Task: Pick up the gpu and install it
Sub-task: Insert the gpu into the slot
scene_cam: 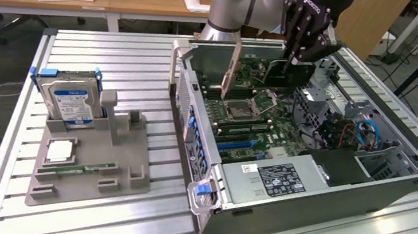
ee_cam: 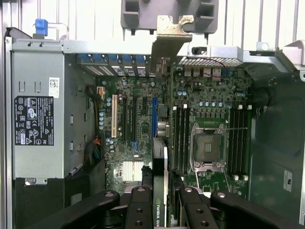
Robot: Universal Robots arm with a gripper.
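Counter (scene_cam: 123,57): slatted silver metal top.
Exterior view's left: grey moulded holder tray (scene_cam: 82,192), flat on the slats.
Exterior view's right: open computer case (scene_cam: 322,215), side panel off.

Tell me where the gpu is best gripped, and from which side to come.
Grip the gpu by its upper long edge, one finger on each flat face, coming from above, as the gripper holds it. The card stands on edge over the motherboard, so its lower edge and bracket stay free.
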